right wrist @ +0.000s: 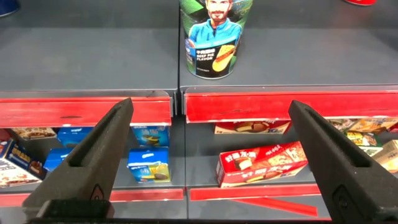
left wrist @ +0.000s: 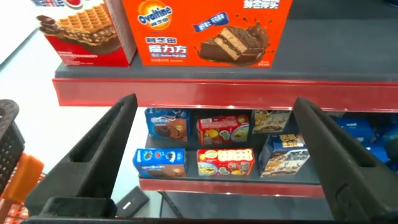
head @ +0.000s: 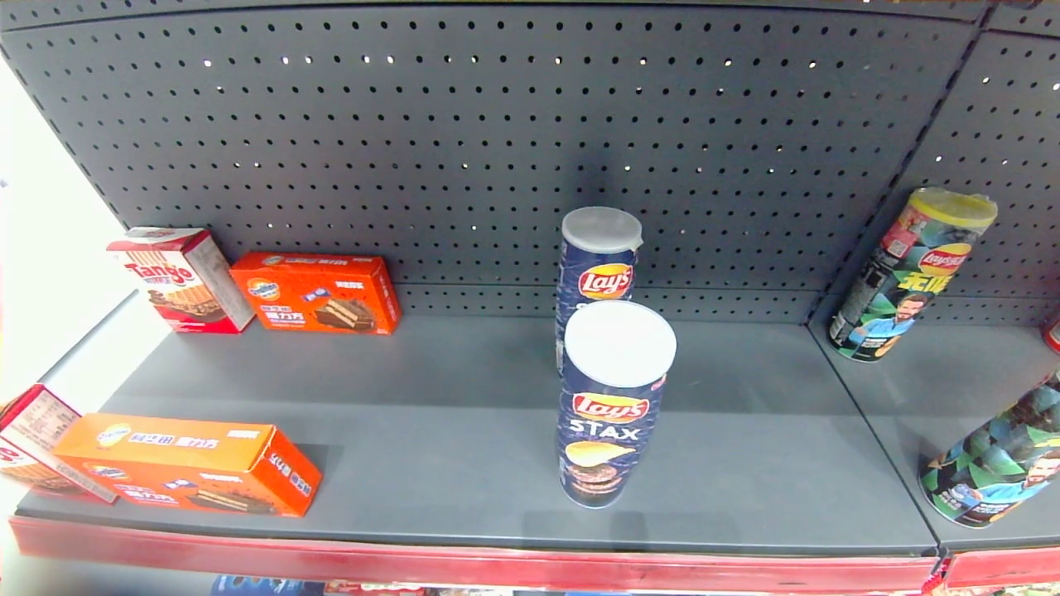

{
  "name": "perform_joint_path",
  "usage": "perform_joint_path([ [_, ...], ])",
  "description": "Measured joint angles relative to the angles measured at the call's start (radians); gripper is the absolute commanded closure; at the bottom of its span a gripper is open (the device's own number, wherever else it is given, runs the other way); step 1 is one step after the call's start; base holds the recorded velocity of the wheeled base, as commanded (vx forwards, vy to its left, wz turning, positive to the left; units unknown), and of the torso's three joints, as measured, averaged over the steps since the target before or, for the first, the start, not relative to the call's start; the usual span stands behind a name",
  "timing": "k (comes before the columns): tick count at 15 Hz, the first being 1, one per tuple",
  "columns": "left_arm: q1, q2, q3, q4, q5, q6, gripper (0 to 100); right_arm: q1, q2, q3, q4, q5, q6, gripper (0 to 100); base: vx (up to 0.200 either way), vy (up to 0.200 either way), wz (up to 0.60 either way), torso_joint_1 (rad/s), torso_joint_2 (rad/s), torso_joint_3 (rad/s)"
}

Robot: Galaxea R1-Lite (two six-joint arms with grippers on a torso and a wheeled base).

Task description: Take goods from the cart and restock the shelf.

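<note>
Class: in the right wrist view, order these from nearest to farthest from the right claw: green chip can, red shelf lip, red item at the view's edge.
1. red shelf lip, the front edge.
2. green chip can, standing just behind the lip.
3. red item, farther back on the shelf.

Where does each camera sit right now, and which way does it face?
Head: up high, looking forward and down onto the shelf and two blue cans at its middle.
Left wrist: in front of the shelf, facing its red edge and the orange box, between the open left gripper fingers.
Right wrist: in front, facing the green can, between the open right gripper fingers.
Shared: head and left wrist, orange box; head and right wrist, green can.
</note>
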Motion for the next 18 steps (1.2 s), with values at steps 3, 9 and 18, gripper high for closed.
perform_joint_path([
  [3, 0.0, 0.0, 0.0, 0.0, 0.005, -0.01, 0, 0.0, 0.0, 0.0, 0.0, 0.001, 0.001, 0, 0.0, 0.0, 0.0, 0.0, 0.0, 0.0],
  [9, 0.0, 0.0, 0.0, -0.001, 0.001, -0.009, 0, 0.0, 0.0, 0.0, 0.001, 0.001, 0.001, 0, -0.033, 0.0, 0.0, 0.0, 0.0, 0.0],
  [18, 0.0, 0.0, 0.0, -0.001, 0.001, -0.008, 0, 0.0, 0.0, 0.0, 0.0, 0.001, 0.001, 0, 0.0, 0.0, -0.13, 0.002, 0.0, 0.001],
])
